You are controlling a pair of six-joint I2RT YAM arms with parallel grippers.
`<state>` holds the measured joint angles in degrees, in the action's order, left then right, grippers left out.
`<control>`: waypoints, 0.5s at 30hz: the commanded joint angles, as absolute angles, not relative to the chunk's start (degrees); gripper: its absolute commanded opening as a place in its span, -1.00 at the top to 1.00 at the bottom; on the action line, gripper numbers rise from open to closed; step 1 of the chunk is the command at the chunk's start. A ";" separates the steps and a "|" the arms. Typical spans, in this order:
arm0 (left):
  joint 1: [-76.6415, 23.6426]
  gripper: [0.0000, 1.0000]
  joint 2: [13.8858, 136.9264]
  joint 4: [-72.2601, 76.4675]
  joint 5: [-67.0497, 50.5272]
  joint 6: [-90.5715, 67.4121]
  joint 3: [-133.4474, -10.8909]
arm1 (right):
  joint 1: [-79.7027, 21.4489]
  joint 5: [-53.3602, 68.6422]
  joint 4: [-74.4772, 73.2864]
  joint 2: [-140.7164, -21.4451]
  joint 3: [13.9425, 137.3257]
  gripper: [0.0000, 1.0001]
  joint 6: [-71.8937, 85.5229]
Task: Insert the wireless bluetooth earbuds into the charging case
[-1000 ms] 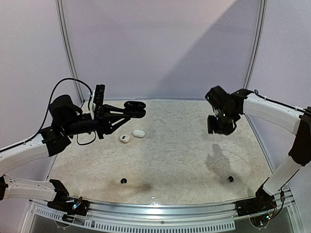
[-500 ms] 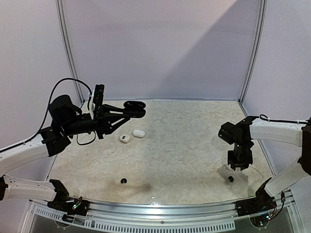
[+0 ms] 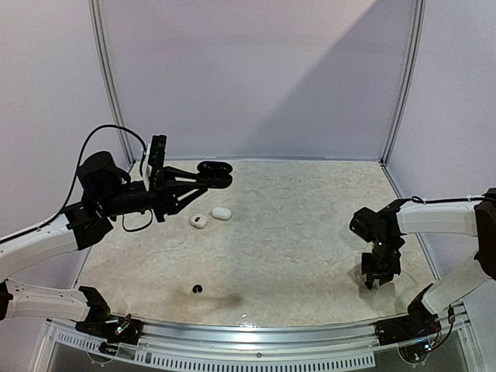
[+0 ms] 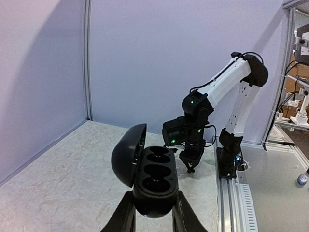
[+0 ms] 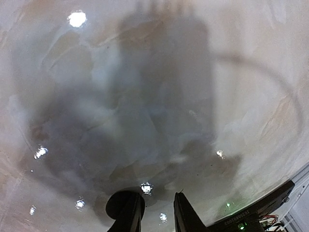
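Zero earbuds seated: my left gripper (image 4: 153,205) clamps the open black charging case (image 4: 152,181), both sockets empty. My right gripper (image 5: 159,198), fingers narrowly apart, sits beside one black earbud (image 5: 119,204).

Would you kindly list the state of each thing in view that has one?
Black oval charging case: lid open, wells empty, held aloft.
Left gripper: shut on the charging case.
Right gripper: fingers slightly apart, nothing between them.
Round black earbud: lying loose, outside any case.
White pebble-shaped case: looks closed.
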<state>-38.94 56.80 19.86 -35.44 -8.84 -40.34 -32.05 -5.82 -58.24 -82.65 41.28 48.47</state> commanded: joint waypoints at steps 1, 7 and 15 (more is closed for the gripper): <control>-38.67 1.00 56.78 19.89 -35.94 -7.92 -40.87 | -31.99 -1.62 -52.48 -83.55 39.80 0.54 47.18; -38.67 1.00 56.70 19.79 -35.95 -7.56 -40.70 | -32.17 3.64 -49.86 -81.77 39.84 0.59 46.26; -38.67 1.00 56.87 19.78 -35.95 -7.22 -40.69 | -34.03 8.18 -48.14 -81.25 39.46 0.65 46.59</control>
